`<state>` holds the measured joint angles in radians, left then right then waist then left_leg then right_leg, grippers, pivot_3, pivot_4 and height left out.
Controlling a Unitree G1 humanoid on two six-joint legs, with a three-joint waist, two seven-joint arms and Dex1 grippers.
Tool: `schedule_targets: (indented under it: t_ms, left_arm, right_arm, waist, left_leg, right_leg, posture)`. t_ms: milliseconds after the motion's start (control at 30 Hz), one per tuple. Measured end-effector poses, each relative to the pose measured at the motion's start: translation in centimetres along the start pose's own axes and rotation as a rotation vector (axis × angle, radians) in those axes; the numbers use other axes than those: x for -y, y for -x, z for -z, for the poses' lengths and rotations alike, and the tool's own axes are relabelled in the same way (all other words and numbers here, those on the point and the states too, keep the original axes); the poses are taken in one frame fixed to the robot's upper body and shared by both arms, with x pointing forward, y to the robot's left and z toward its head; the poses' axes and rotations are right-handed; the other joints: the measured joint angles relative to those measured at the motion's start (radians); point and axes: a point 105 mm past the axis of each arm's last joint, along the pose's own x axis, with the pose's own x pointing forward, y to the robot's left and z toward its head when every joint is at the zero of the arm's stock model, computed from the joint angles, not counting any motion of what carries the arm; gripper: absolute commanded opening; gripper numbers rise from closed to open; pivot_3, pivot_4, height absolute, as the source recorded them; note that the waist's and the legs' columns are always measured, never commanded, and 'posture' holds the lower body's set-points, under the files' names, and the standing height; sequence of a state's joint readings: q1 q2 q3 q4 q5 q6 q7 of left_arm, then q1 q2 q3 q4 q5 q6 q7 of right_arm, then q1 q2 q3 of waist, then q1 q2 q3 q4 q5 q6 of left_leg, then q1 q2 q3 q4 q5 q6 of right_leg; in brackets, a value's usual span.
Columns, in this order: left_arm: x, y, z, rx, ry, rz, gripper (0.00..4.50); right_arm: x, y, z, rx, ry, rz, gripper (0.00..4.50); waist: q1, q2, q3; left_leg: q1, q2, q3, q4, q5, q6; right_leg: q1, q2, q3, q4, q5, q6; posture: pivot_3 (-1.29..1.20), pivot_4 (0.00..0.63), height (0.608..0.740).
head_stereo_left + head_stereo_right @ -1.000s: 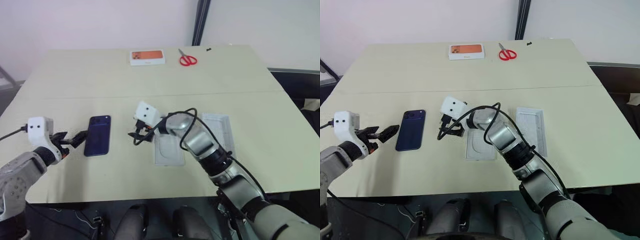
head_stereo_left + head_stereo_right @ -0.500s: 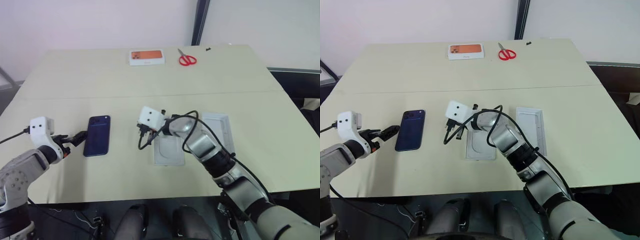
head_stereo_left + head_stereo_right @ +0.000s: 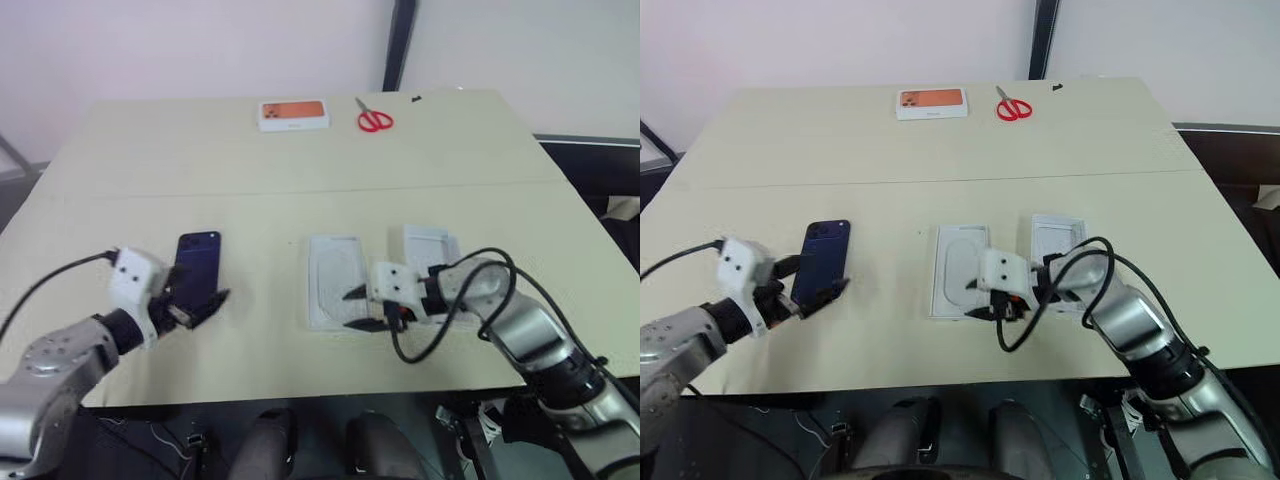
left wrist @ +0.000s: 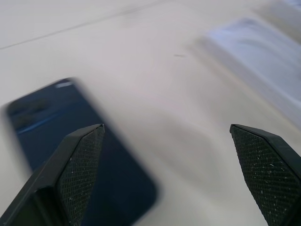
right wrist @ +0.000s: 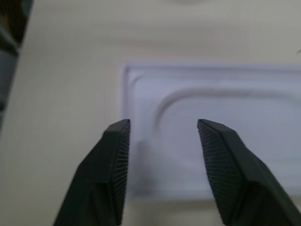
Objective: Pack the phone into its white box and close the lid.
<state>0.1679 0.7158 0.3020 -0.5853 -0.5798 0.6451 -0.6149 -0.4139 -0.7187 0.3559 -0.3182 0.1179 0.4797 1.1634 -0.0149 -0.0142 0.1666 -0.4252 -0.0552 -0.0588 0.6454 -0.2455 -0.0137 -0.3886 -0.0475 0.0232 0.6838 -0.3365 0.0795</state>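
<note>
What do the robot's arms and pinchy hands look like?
Silvery-grey metal arms with black joints. Each wrist carries a small white box with two dark dots, and a looping black cable. The left gripper and right gripper each have two pointed black fingers with bumpy textured pads.

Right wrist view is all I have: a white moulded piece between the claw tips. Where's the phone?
Observer: The phone lies flat on the left side of the table, apart from that insert.
Operator: Is anything at it?
Observer: The left claw stands open at its near end. I can't tell whether they touch.
Operator: Any other box part around?
Observer: A second shallow white tray lies just right of the insert.
</note>
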Motion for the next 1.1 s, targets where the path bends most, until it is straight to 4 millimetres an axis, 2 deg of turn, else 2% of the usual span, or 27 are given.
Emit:
schedule_targets:
  t_ms: [133, 233, 400, 600, 833, 1033, 1100]
  left_arm:
    - [2.4, -0.1, 1.3, -0.070, -0.090, 0.143, 4.50]
    - [3.0, -0.1, 1.5, -0.079, -0.105, 0.182, 4.50]
    - [3.2, -0.2, 1.6, -0.081, -0.134, 0.198, 4.50]
    - [3.2, -0.2, 1.6, -0.077, -0.142, 0.199, 4.50]
    - [2.6, 0.1, 1.7, -0.078, -0.136, 0.166, 4.50]
    - [2.3, 0.3, 1.9, -0.079, -0.122, 0.147, 4.50]
    - [2.3, 0.4, 2.1, -0.083, -0.116, 0.142, 4.50]
  right_arm:
    - [-1.0, -0.5, 0.4, -0.018, 0.008, -0.024, 2.38]
    - [-1.1, -0.7, 0.3, -0.017, 0.014, -0.024, 2.38]
    - [-1.2, -1.0, 0.3, -0.032, 0.031, -0.011, 0.03]
    - [-1.2, -1.7, -0.2, -0.021, 0.072, -0.001, 0.03]
    - [-0.9, -4.1, -2.6, 0.044, 0.131, -0.005, 0.03]
    - [-0.4, -4.5, -2.6, 0.043, 0.114, 0.007, 0.03]
    - [-0.4, -4.5, -2.6, 0.043, 0.097, 0.001, 0.74]
  waist:
    - [0.002, 0.001, 0.000]
    - [0.006, 0.000, 0.000]
    - [0.005, 0.000, 0.000]
    - [0.001, 0.000, 0.000]
    - [0.003, 0.000, 0.000]
    - [0.004, 0.000, 0.000]
    - [0.003, 0.000, 0.000]
  left_leg:
    - [0.000, 0.000, 0.000, 0.000, 0.000, 0.000]
    - [0.000, 0.000, 0.000, 0.000, 0.000, 0.000]
    - [0.000, 0.000, 0.000, 0.001, 0.000, 0.001]
    - [0.000, 0.000, 0.000, 0.001, 0.000, 0.001]
    - [0.000, 0.000, 0.000, 0.001, 0.000, 0.001]
    - [0.000, 0.000, 0.000, 0.002, 0.000, 0.001]
    - [0.000, 0.000, 0.000, 0.001, 0.000, 0.001]
  right_leg:
    - [0.000, 0.000, 0.000, -0.001, 0.000, 0.000]
    - [0.001, 0.000, 0.000, -0.001, 0.000, 0.000]
    - [0.001, 0.000, -0.001, -0.001, 0.000, 0.000]
    - [0.001, 0.000, -0.001, -0.001, 0.000, 0.000]
    - [0.001, 0.000, -0.001, -0.001, 0.000, 0.000]
    - [0.001, 0.000, -0.001, -0.001, 0.000, 0.000]
    - [0.001, 0.000, -0.001, 0.000, 0.000, 0.000]
  posture:
    - [0.00, 0.150, 0.740]
    - [0.00, 0.150, 0.740]
    - [0.00, 0.150, 0.740]
    - [0.00, 0.150, 0.740]
    - [0.00, 0.150, 0.740]
    - [0.00, 0.150, 0.740]
    - [0.00, 0.150, 0.740]
